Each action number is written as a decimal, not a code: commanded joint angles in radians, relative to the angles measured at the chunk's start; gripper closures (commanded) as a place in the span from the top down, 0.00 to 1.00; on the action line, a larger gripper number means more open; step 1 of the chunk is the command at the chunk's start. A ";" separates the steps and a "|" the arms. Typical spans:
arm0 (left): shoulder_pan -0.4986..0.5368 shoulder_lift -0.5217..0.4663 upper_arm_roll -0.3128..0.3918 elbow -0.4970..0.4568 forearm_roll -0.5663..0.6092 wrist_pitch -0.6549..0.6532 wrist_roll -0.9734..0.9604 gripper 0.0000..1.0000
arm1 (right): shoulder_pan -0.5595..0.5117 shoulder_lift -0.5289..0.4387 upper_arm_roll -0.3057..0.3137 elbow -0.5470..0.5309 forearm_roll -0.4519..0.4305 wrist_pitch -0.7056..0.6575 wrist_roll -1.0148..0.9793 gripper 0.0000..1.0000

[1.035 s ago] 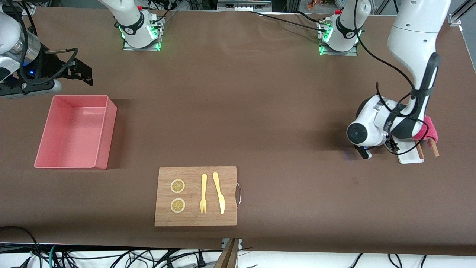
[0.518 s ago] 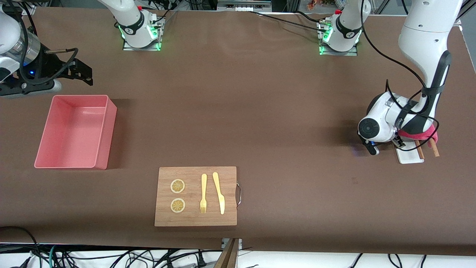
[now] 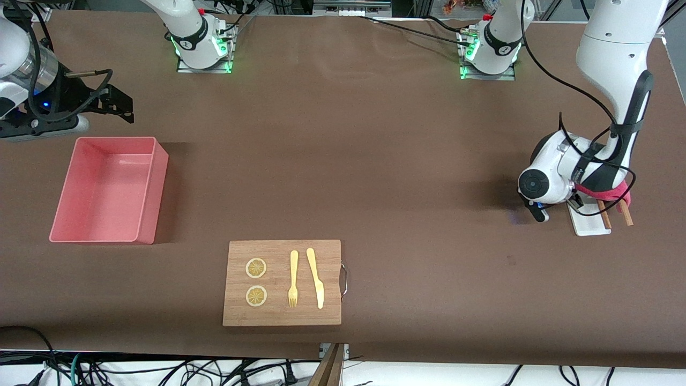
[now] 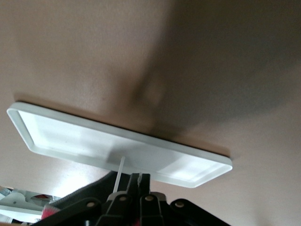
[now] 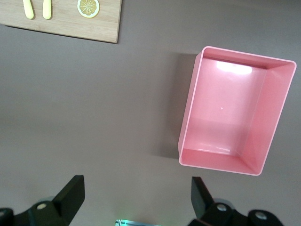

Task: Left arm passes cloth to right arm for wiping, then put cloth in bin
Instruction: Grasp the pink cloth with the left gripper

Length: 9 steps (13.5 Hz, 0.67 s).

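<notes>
The magenta-red cloth (image 3: 616, 194) hangs over two wooden rods (image 3: 624, 213) above a small white tray (image 3: 589, 225) at the left arm's end of the table. My left gripper (image 3: 576, 199) lies low and level beside the rods, closing by the cloth's edge. In the left wrist view its fingers (image 4: 139, 178) are nearly together over the tray (image 4: 61, 136), with a bit of the red cloth (image 4: 47, 212) at the picture's edge. The salmon-pink bin (image 3: 153, 193) stands empty at the right arm's end. My right gripper (image 3: 120, 104) waits, open, just off the bin (image 5: 188, 117).
A wooden board (image 3: 281, 316) with a metal handle lies near the table's front edge, carrying two lemon slices (image 3: 256, 268), a yellow fork (image 3: 293, 279) and a yellow knife (image 3: 316, 279). Its corner shows in the right wrist view (image 5: 70, 28).
My left hand has moved toward the cloth and the rods, and the cloth now looks drawn out into a strip toward the gripper. The right arm has not moved.
</notes>
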State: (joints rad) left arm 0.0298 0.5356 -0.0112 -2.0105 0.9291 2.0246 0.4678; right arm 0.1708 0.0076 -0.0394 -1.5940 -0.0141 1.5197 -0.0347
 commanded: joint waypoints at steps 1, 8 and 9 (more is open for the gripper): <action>0.002 -0.039 -0.009 -0.016 0.025 -0.021 0.018 0.00 | -0.010 0.002 0.009 0.017 -0.012 -0.016 -0.002 1.00; -0.004 -0.186 -0.096 0.057 -0.217 -0.142 0.172 0.00 | -0.010 0.002 0.009 0.017 -0.012 -0.016 -0.002 1.00; -0.004 -0.203 -0.120 0.096 -0.298 -0.203 0.210 0.00 | -0.008 0.002 0.009 0.017 -0.012 -0.016 -0.002 1.00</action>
State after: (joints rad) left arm 0.0243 0.3921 -0.0956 -1.9604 0.7498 1.9149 0.5876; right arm 0.1708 0.0076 -0.0394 -1.5940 -0.0141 1.5197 -0.0347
